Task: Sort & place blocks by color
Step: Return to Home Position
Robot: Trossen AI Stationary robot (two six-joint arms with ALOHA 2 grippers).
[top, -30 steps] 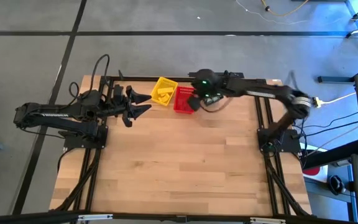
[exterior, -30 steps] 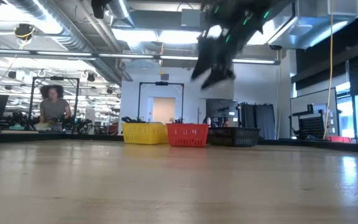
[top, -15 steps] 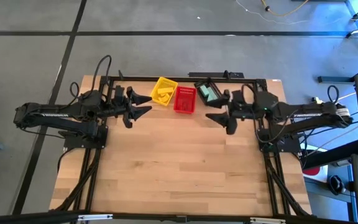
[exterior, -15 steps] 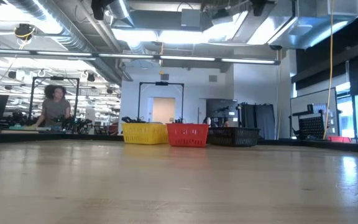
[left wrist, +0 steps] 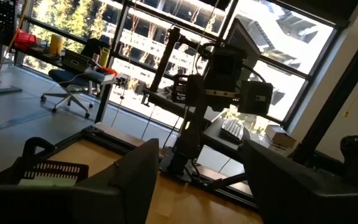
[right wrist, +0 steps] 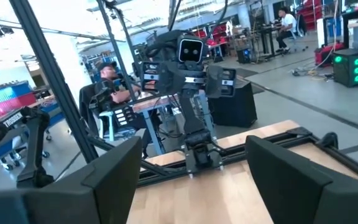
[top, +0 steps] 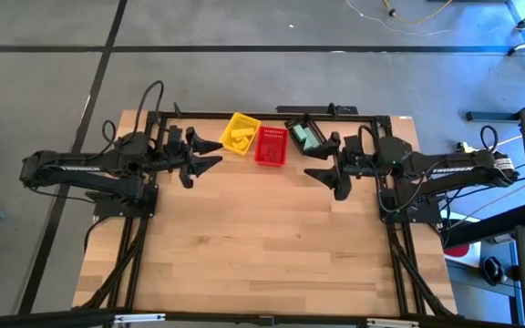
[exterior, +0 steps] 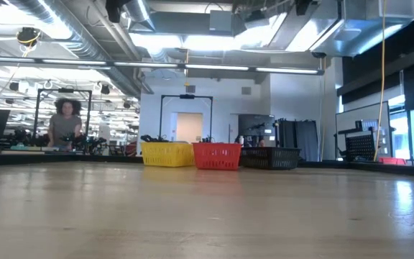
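Note:
Yellow blocks lie in the yellow basket, and teal blocks lie in the black basket. Between the two stands the red basket; I cannot make out red blocks in it. All three baskets rest on the table near its far edge. My left gripper hovers open to the left of the yellow basket, touching nothing. My right gripper hovers open to the right of the red basket, on the near side of the black one. Both wrist views show open fingers, left and right.
The wooden table stretches bare from the baskets to its near edge. In the low view the yellow, red and black baskets stand in a row at the far edge. A person sits in the room beyond.
My right arm has swung from over the red basket toward the table's right edge and drawn back, and its gripper has left the low view. It has hardly moved in the last half second. The baskets have stayed in place.

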